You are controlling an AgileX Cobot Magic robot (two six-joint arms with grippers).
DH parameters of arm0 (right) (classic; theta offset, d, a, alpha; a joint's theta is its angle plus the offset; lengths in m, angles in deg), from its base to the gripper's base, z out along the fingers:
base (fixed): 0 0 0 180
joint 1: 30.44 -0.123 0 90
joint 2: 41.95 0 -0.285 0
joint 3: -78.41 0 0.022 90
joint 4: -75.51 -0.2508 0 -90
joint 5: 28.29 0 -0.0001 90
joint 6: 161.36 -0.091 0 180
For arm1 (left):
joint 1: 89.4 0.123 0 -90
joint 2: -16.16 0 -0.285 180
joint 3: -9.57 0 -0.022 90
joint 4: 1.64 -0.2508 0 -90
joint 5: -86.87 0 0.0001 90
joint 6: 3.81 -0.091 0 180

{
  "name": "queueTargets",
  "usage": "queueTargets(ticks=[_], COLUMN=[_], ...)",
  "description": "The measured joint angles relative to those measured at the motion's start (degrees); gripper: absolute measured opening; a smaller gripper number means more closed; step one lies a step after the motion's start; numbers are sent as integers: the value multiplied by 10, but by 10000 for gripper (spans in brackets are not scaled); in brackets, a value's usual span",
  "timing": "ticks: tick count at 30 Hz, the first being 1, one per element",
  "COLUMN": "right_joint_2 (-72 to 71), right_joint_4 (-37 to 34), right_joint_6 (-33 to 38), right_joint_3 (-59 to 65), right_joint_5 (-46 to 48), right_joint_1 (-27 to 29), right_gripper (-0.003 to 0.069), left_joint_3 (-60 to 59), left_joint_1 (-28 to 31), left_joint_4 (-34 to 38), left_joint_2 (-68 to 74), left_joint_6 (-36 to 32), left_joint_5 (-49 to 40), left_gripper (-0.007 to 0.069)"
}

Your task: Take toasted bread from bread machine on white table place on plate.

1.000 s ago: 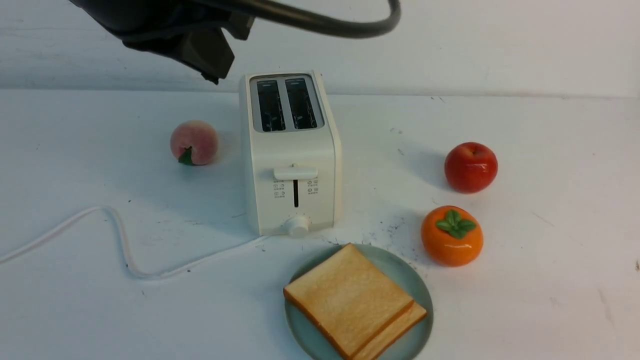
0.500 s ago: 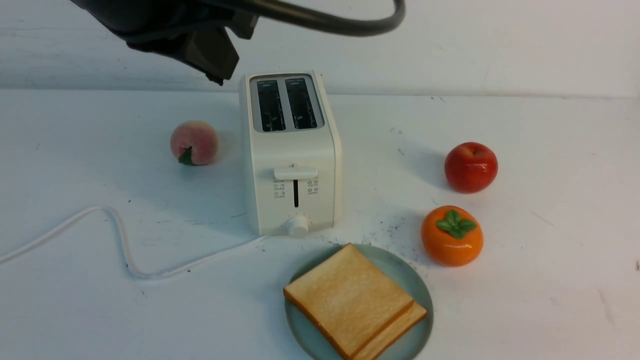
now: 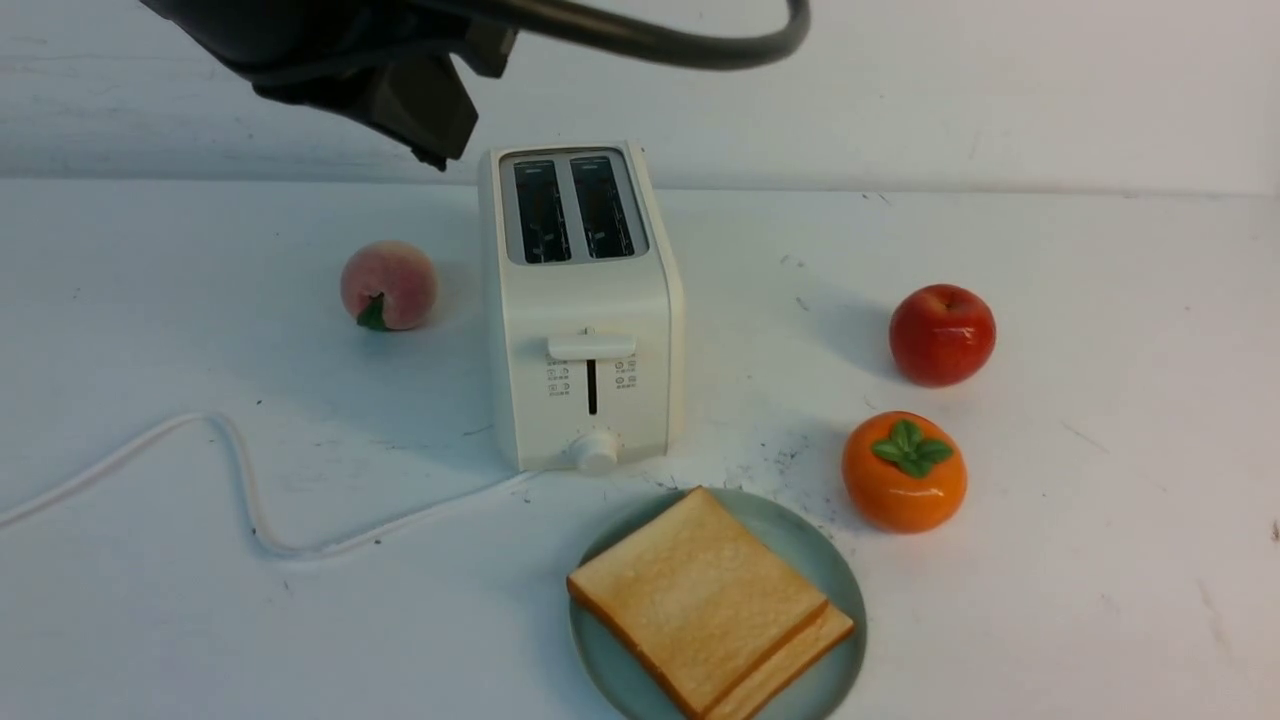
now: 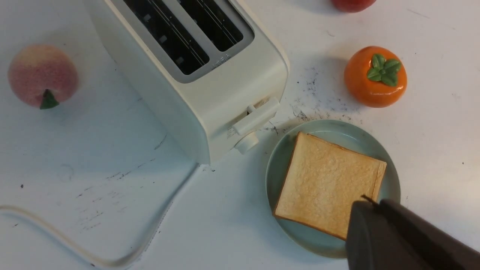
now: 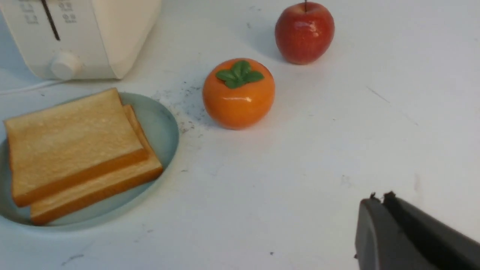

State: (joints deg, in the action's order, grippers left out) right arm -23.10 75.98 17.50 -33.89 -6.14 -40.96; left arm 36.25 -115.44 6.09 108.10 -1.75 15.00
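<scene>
Two slices of toasted bread (image 3: pixel 700 598) lie stacked flat on the plate (image 3: pixel 835 570), the upper slice shifted so that an edge of the lower one peeks out along one side. In the left wrist view the stack sits well away from the left tool (image 4: pixel 369 210), whose dark tip overlaps one corner of the toast (image 4: pixel 326 182) in the picture. The plate's (image 4: pixel 277 165) pale green rim shows round most of the bread.

The left tool (image 3: pixel 432 150) hangs high in the air, up beside the back left corner of the bread machine (image 3: pixel 585 300), and its jaws are pressed together with nothing between them. Below it, both slots of the bread machine (image 4: pixel 210 93) are dark and empty, and the machine stands just behind the plate, its round knob close to the rim. A white cord (image 3: pixel 230 470) trails from the machine's base across the surface (image 3: pixel 1100 400).

The right tool (image 5: pixel 378 217) is out of the front view; its own camera shows it low over bare surface (image 5: pixel 337 150), jaws together and holding nothing, well apart from the plate (image 5: pixel 165 127). Between this tool and the machine sit an orange persimmon (image 5: pixel 239 93) near the plate and a red apple (image 5: pixel 304 32) farther off. A peach (image 3: pixel 388 285) rests on the machine's other side, below the left tool.
</scene>
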Motion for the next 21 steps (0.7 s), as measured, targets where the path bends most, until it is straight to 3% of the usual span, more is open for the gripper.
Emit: queueTargets(ticks=[12,21], right_joint_2=[-116,-116], right_joint_4=[11,-10], right_joint_6=[0,0], right_joint_3=[85,102], right_joint_5=[9,3], right_joint_1=[93,102], right_gripper=[34,44], left_joint_3=[0,0], left_joint_1=[0,0], left_joint_4=[0,1], left_joint_2=[0,-7], left_joint_6=[0,0], left_joint_5=[0,0], left_gripper=[-1,-1])
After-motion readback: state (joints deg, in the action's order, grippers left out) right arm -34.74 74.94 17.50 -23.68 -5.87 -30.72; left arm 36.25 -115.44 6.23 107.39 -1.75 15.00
